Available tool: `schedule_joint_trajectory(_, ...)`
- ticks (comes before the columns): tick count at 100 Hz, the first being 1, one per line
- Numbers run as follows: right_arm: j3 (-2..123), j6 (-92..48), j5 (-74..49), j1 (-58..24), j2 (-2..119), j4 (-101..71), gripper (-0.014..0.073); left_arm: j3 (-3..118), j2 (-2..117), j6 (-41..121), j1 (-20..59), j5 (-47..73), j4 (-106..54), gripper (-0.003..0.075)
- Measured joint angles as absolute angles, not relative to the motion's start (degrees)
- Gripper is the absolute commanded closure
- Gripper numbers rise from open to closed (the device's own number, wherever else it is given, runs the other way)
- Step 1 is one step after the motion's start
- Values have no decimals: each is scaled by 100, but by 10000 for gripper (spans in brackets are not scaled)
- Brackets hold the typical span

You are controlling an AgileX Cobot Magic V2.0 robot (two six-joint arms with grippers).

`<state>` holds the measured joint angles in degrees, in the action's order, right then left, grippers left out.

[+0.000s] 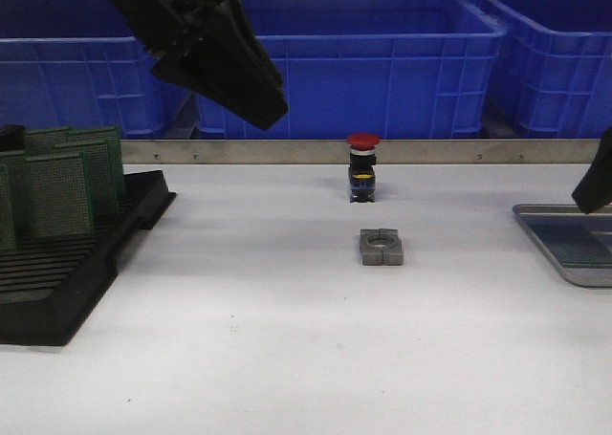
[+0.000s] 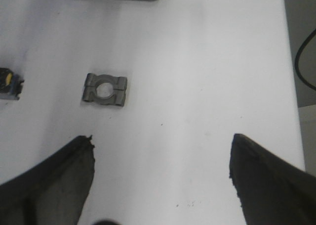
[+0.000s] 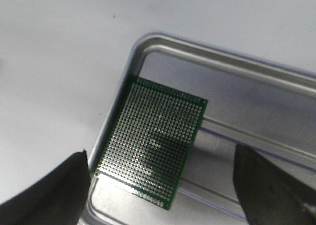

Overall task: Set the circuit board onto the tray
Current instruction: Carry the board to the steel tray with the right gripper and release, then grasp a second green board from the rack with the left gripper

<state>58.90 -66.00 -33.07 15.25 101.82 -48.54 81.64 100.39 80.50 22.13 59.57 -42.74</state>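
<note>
- Circuit board [image 3: 152, 149] lies flat on tray [image 3: 237, 62] floor, against rim wall, directly beneath right gripper [image 3: 163, 195]; long axis runs along that wall.
- Right gripper: jaws wide, holding nothing.
- Left gripper [image 2: 160, 178]: wide, empty, well apart from tray, above bare table [image 1: 239, 339].
- Judged: placement complete; clear upward.

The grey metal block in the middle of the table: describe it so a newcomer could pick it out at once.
Start at the row of blue crates behind the white table and come forward past the red-capped push button. Just in front of it lies the grey metal block, flat, apart from everything. Alone here it is bare dull metal, squarish, with a round hole through its middle.
</note>
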Motion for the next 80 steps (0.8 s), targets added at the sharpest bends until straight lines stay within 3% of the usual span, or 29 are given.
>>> schedule_joint_trajectory(47, 5890, -6600, -3409, 1525, 9674, -4819, -17, 8164, 9831, 8050, 1029, 5974, -1886, 185)
schedule_joint_trajectory(80, 5890, -6589, -3451, 1525, 9674, -4808, -17, 8164, 10103, 8050, 631, 5951, -1591, 185)
